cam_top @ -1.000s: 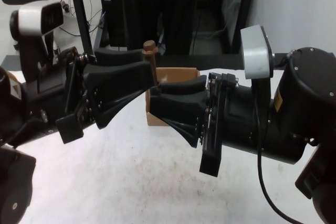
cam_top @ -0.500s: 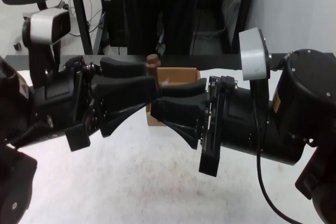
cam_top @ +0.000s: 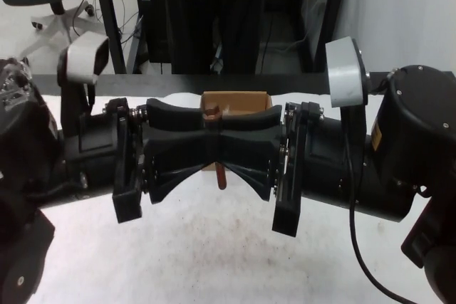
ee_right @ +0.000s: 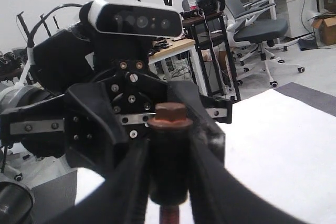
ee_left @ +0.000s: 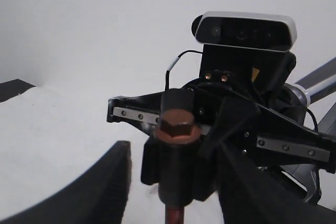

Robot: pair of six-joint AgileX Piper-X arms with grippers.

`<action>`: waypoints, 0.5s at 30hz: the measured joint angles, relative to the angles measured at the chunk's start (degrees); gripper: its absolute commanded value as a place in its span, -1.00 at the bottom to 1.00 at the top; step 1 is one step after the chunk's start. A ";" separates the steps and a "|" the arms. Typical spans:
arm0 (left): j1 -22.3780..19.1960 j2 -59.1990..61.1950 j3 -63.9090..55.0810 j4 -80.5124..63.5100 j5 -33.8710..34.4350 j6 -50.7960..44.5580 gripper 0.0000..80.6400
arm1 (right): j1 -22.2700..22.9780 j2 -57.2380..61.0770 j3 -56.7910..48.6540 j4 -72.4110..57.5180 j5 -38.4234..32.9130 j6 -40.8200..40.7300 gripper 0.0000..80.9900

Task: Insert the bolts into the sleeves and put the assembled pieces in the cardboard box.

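Above bench [cam_top: 214,247], right hand [ee_right: 169,179] clamping black sleeve [ee_right: 169,153], copper hex bolt [ee_right: 169,115] inside, left hand [cam_top: 209,133] parted.

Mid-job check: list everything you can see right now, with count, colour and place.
bolt: one, copper-coloured, standing through the sleeve, head on top, threaded end showing below.
sleeve: one, black, around the bolt's shaft, held above the bench.
cardboard box: one, brown, on the bench behind the pincers.
bench: one, white top.
office chairs: two or more, grey-black, in the room beyond the bench.
right pincer: one, black, shut on the sleeve.
left pincer: one, black, facing the right pincer, meeting it at the sleeve.
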 measured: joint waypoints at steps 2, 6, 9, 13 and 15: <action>1.06 0.00 0.00 -5.33 -0.58 -3.92 0.15 | 0.00 0.00 0.00 0.00 -0.50 0.00 -0.98; 3.09 0.00 -0.09 -12.68 -0.89 -9.65 0.15 | 0.00 0.00 0.00 0.00 -0.90 0.00 -0.98; 4.73 0.00 -0.09 -16.03 -0.89 -13.03 0.15 | 0.00 0.00 0.00 0.88 -0.89 0.00 -0.98; 7.00 0.00 -0.09 -17.96 -0.89 -15.79 -0.25 | 0.00 0.00 0.00 4.89 -0.89 -1.72 -0.98; 8.03 0.00 -0.09 -18.29 -0.89 -16.24 -0.79 | -0.11 0.00 0.00 5.80 -0.76 -1.91 -0.98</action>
